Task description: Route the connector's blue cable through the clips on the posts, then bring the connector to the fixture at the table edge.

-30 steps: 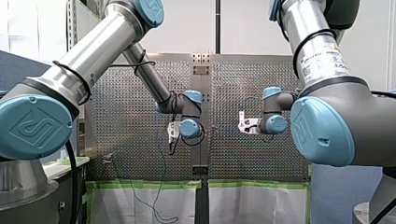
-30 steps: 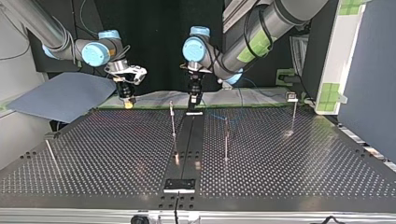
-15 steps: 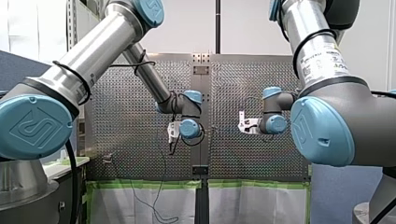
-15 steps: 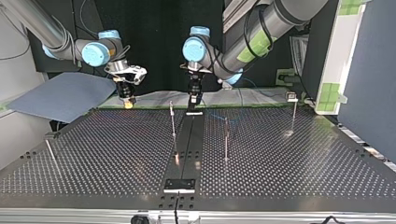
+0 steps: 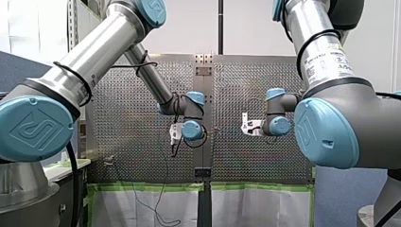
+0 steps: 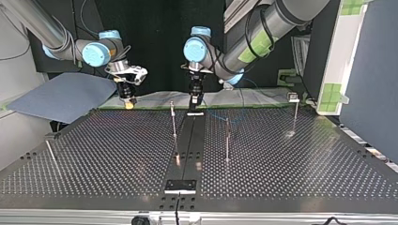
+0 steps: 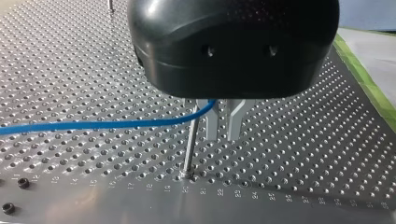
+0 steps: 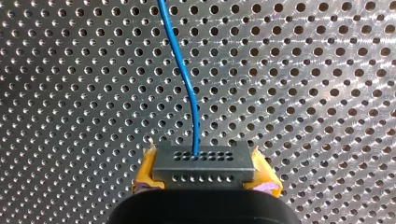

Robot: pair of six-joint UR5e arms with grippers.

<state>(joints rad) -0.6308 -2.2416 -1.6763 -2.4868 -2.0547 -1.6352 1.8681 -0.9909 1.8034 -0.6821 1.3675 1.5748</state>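
Inside right pincer (image 8: 204, 176) grip: connector (image 8: 201, 161), blue cable (image 8: 186, 88) running straight ahead.

— Where does the blue cable (image 7: 93, 125) end at my left gripper (image 7: 222, 138)?
— Can't tell: the gripper's black bulk covers the post's (image 7: 189, 144) top and the cable's end.
— And the connector (image 8: 203, 161)?
— Its near part sits hidden behind my right gripper (image 8: 204, 175); in the top view the cable is too thin to follow.
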